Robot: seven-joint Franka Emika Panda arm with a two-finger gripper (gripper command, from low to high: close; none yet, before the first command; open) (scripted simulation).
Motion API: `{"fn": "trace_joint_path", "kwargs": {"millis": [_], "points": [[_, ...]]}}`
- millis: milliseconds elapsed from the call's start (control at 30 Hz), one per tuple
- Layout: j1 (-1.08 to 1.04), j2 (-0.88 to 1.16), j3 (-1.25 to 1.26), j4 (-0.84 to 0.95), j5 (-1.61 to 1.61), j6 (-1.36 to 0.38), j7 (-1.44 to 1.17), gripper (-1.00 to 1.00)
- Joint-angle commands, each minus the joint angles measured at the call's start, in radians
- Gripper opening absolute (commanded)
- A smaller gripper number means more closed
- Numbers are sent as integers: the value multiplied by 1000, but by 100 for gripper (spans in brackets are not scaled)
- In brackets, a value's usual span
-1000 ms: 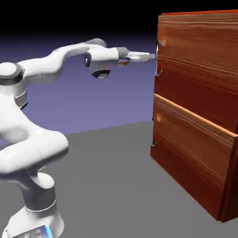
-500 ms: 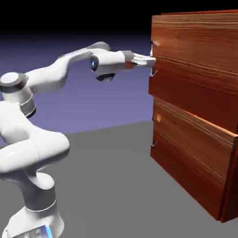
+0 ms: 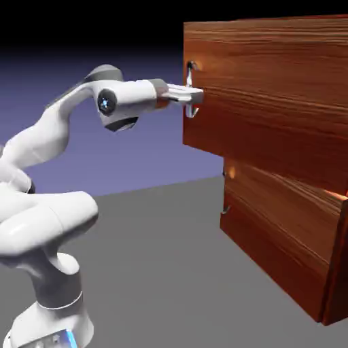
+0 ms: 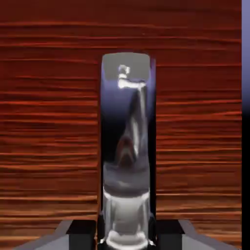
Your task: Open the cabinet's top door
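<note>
The cabinet (image 3: 292, 204) of reddish-brown wood stands at the exterior view's right. Its top door (image 3: 272, 88), the upper panel, juts out toward the arm, well in front of the lower panel (image 3: 279, 231). The thin silver handle (image 3: 191, 88) runs upright near the door's left edge. My gripper (image 3: 193, 96) reaches in level from the left and is shut on that handle. In the hand view the shiny handle (image 4: 128, 146) fills the middle between my grey fingertips (image 4: 78, 234), with the door's wood grain (image 4: 49, 122) behind it.
The grey floor (image 3: 170, 272) stretches between the robot's base and the cabinet. The lower panel carries its own small metal handle (image 3: 225, 211) on its left edge. A strip of blue-violet backdrop (image 4: 245, 58) shows at the hand view's right edge.
The gripper closed on the top door's handle and drew back to the left. The top door came out with it, past the lower panel.
</note>
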Motion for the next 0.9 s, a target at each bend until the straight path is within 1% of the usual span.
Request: {"fn": "trace_joint_path", "kwargs": {"millis": [0,167,400,633,867], "points": [[24,-1,-33,-36,-15,-39,-22,-100],[99,2,-214,-173,-132,-214,-111,-100],[119,39,-468,-260,-329,-409,-205,-100],[105,136,-722,-274,-550,-584,-303,-100],[104,317,-975,-215,-799,-761,-423,-100]]}}
